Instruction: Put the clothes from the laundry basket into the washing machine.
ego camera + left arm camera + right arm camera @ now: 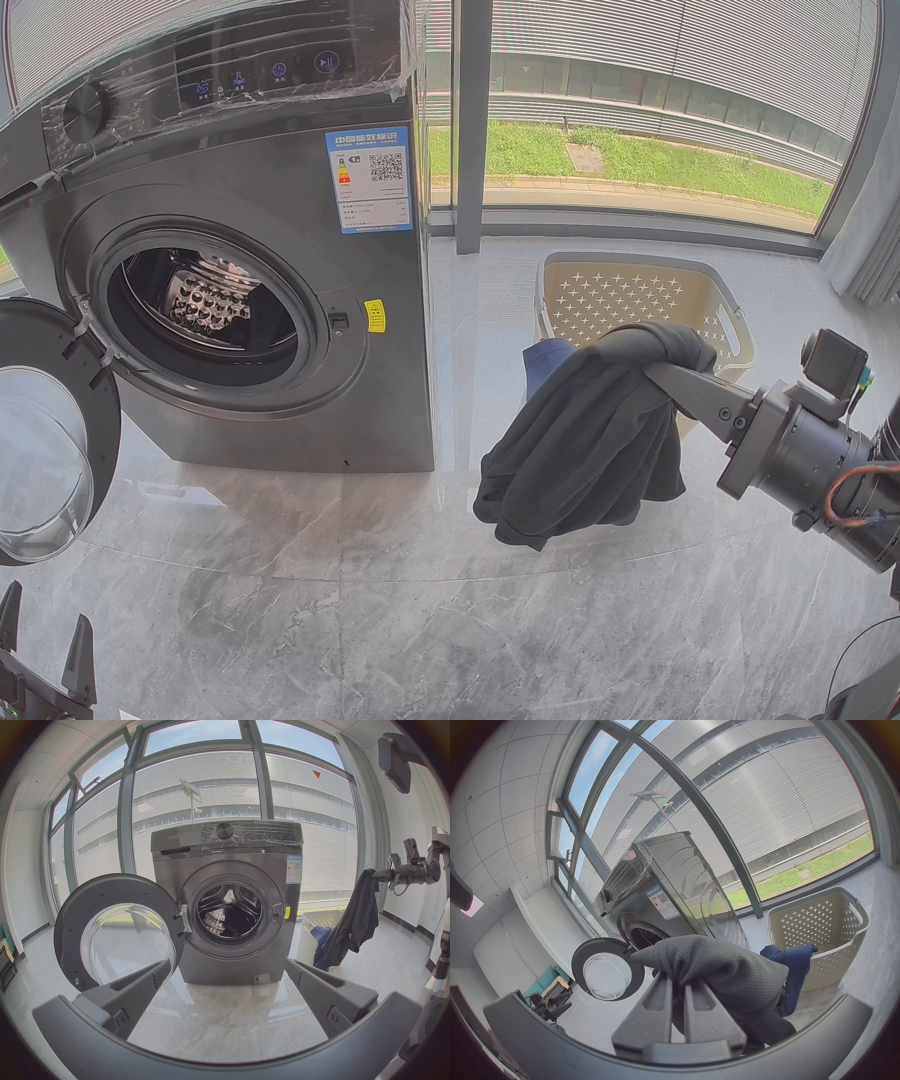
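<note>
Now right gripper (pixel 661 375) clamped on dark garment (pixel 581 441), 4 o'clock from washer (pixel 281 178); left wrist view adds: left gripper (pixel 226 964) wide open, empty.

grey marble floor (pixel 375 600) | window (pixel 656 94) behind | grass strip (pixel 694 167) outside | curtain (pixel 867 244) at right edge

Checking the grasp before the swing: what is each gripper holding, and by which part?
Right gripper pinches the dark garment at a bunched top fold; left gripper holds nothing.
</note>
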